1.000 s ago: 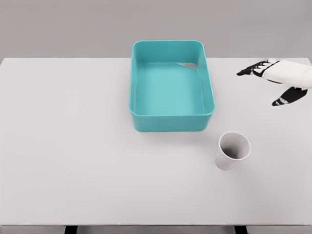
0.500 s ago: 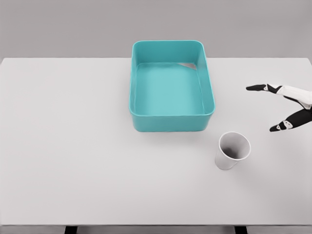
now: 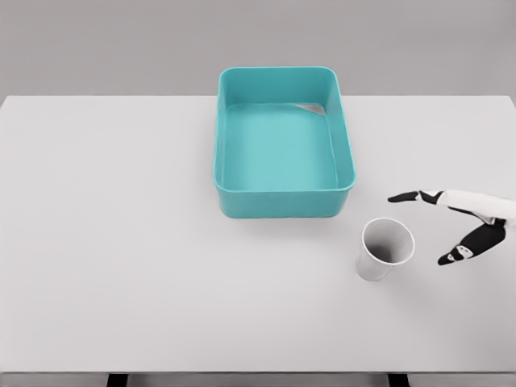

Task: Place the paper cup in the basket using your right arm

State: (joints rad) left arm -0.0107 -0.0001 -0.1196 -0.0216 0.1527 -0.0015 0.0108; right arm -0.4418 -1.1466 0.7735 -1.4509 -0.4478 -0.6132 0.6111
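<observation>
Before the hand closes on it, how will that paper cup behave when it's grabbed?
The paper cup looks thin-walled and empty, so probably very light and easily crushed by a firm squeeze. It stands upright on a narrow base, so a sideways nudge from the open right hand could tip it. Tipped, it would likely roll on the table.

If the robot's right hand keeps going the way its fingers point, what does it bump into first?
Probably the paper cup. The right hand comes in from the right with fingers spread, pointing left, and the cup stands just beyond its fingertips. One camera view cannot show whether the hand is at cup height. The basket lies farther away.
</observation>
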